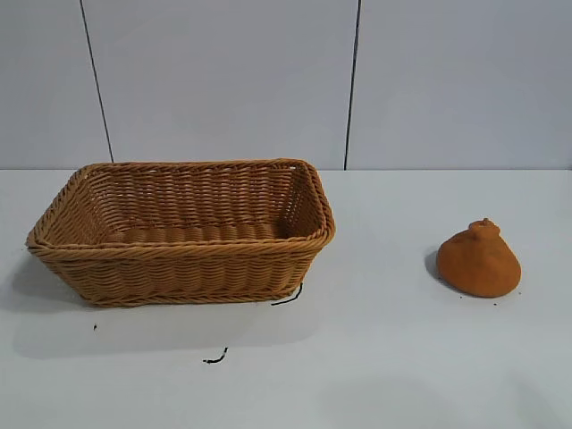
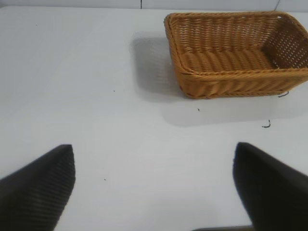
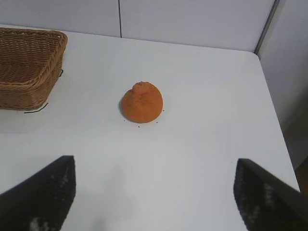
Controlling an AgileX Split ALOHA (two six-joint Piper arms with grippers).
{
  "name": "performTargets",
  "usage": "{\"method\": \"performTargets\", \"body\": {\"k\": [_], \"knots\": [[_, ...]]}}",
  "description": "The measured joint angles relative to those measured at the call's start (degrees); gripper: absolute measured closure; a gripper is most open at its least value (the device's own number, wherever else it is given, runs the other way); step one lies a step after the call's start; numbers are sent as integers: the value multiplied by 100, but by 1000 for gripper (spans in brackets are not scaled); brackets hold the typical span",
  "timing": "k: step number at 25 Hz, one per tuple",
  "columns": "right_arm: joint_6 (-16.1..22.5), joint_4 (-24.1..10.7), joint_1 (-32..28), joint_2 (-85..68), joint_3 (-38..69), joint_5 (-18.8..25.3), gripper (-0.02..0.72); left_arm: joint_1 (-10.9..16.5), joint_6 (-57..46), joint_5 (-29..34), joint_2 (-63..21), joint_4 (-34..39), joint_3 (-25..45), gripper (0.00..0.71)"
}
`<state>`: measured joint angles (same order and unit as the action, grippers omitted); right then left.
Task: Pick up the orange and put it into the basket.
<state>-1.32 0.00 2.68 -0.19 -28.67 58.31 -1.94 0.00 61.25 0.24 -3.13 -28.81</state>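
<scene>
The orange (image 1: 479, 261) is a matte orange-brown lump with a knobby tip, lying on the white table at the right. It also shows in the right wrist view (image 3: 141, 102). The woven tan basket (image 1: 183, 255) stands at the left and holds nothing; it also shows in the left wrist view (image 2: 231, 79) and at the edge of the right wrist view (image 3: 29, 67). My right gripper (image 3: 154, 163) is open and empty, some way short of the orange. My left gripper (image 2: 154, 151) is open and empty over bare table, apart from the basket. Neither gripper shows in the exterior view.
Small black marks lie on the table in front of the basket (image 1: 214, 357) and at its corner (image 1: 288, 297). The table's far edge meets a grey panelled wall (image 1: 286, 80). The table's side edge shows in the right wrist view (image 3: 274, 110).
</scene>
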Motion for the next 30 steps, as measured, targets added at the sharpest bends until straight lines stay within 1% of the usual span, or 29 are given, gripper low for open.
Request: {"method": "performTargets", "body": {"k": [4, 7, 9, 11, 15, 19, 27, 30], "knots": [[0, 0, 0, 0, 0, -11, 69, 0, 0, 0, 0, 0, 0, 71], [0, 0, 0, 22, -96, -226, 69, 0, 0, 0, 0, 0, 0, 71], [12, 0, 0, 238, -244, -335, 69, 0, 0, 0, 0, 0, 0, 71], [85, 0, 0, 693, -413, -348, 69, 0, 0, 0, 0, 0, 0, 71], [322, 0, 0, 2138, -940, -327, 69, 0, 0, 0, 0, 0, 0, 71], [454, 35, 0, 3694, -1659, -327, 69, 0, 0, 0, 0, 0, 0, 71], [506, 95, 0, 6640, -3238, -332, 69, 0, 0, 0, 0, 0, 0, 71], [508, 163, 0, 7744, -3844, -237, 69, 0, 0, 0, 0, 0, 0, 71]]}}
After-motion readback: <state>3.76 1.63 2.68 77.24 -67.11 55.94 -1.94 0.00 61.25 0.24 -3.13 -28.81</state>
